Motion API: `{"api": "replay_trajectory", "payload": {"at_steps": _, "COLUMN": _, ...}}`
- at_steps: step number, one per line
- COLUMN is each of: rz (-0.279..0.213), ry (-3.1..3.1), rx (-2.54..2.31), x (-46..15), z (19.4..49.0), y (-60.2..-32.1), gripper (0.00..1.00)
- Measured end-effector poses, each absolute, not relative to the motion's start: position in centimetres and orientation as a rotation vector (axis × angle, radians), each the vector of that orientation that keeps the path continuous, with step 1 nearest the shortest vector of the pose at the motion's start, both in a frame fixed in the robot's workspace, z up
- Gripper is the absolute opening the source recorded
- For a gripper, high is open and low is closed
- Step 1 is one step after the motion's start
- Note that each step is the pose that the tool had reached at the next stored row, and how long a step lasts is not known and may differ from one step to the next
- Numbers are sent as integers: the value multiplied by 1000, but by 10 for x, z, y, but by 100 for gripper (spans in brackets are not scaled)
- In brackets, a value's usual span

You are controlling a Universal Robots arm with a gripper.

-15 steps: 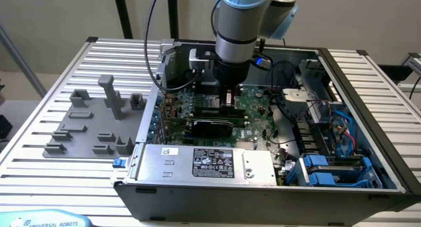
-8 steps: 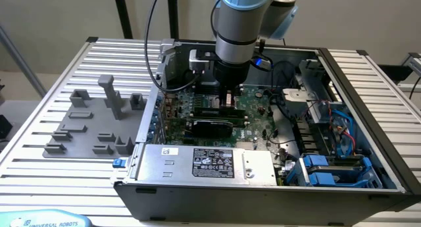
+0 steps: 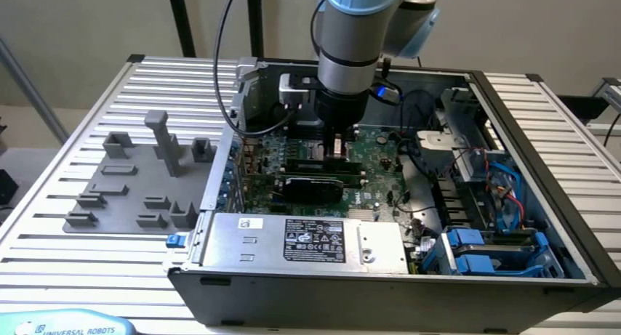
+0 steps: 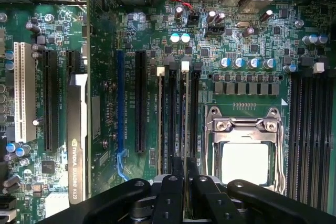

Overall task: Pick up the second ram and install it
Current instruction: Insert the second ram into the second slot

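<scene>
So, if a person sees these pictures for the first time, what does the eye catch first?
Probably the robot arm reaching down into the open computer case, its gripper shut on the second ram, a thin stick standing edge-on among the memory slots beside the processor socket. Next, the grey plastic fixture on the slatted table, at the exterior view's left.

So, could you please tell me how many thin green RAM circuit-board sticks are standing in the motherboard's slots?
2. One thin green RAM stick stands alone in its slot. The second ram stands in a nearby slot, pinched by the gripper. Others may be hidden.
</scene>
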State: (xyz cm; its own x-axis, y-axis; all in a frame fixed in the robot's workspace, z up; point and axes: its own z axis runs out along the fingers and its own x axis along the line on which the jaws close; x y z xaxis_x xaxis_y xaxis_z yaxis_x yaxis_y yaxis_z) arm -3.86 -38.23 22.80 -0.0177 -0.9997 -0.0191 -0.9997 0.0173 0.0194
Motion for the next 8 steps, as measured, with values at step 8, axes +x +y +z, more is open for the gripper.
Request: {"api": "replay_trajectory", "payload": {"at_steps": 8, "rz": 43, "ry": 2241, "rx": -2202, "x": -39, "z": 225, "y": -381, "gripper": 14}}
